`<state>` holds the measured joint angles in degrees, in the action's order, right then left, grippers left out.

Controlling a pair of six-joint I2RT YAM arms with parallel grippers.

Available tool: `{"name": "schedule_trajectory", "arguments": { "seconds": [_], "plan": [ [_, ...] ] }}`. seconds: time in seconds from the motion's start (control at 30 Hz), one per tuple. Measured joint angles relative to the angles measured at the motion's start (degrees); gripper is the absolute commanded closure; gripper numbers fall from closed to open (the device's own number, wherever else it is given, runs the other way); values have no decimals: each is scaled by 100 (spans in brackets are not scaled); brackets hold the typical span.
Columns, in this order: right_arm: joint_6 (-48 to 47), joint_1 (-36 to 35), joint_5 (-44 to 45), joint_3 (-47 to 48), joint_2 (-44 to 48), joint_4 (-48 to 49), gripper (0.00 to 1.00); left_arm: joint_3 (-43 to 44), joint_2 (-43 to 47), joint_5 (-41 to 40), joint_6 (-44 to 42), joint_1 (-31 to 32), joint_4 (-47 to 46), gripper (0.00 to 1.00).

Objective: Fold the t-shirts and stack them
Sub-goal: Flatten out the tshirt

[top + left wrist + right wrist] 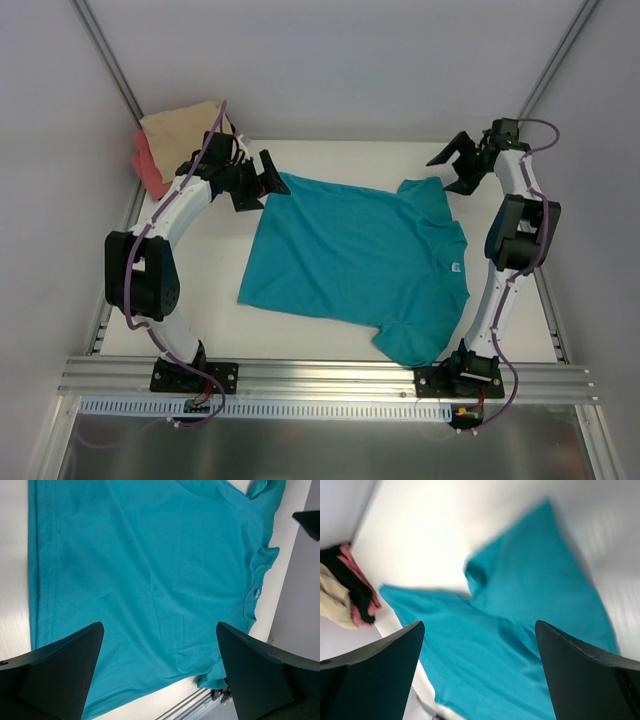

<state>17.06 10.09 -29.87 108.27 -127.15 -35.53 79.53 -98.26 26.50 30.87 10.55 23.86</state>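
A teal t-shirt [355, 260] lies spread flat across the middle of the white table, neck and white label toward the right. The left wrist view looks down on the teal shirt [150, 580], and so does the right wrist view [530, 645]. My left gripper [258, 181] hovers open above the shirt's far left hem corner, nothing between its fingers. Above the far sleeve at the right, my right gripper [456, 163] is open and empty. A tan-beige t-shirt [183, 127] rests on a coral-pink t-shirt [150, 165] bundled in the far left corner.
Grey enclosure walls stand close at the left [50, 150] and right [600, 150]. An aluminium rail [330, 378] carrying both arm bases runs along the near table edge. The bundled shirts show at the left of the right wrist view [345, 595].
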Motion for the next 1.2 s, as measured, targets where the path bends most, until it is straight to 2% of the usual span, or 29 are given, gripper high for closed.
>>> {"name": "schedule_trajectory", "arguments": {
  "seconds": [0.1, 0.23, 0.5, 1.2],
  "plan": [
    [48, 70, 2, 898, -374, -20, 0, 105, 0, -7, -22, 0, 50, 1],
    [181, 138, -15, 1360, -756, 28, 0, 162, 0, -28, -26, 0, 109, 1],
    [496, 219, -118, 1344, -1443, 160, 0, 352, -2, -127, -42, 0, 334, 1],
    [756, 737, -407, 1357, -1545, 658, 0, 1001, -487, -151, -46, 0, 649, 2]
  ]
}}
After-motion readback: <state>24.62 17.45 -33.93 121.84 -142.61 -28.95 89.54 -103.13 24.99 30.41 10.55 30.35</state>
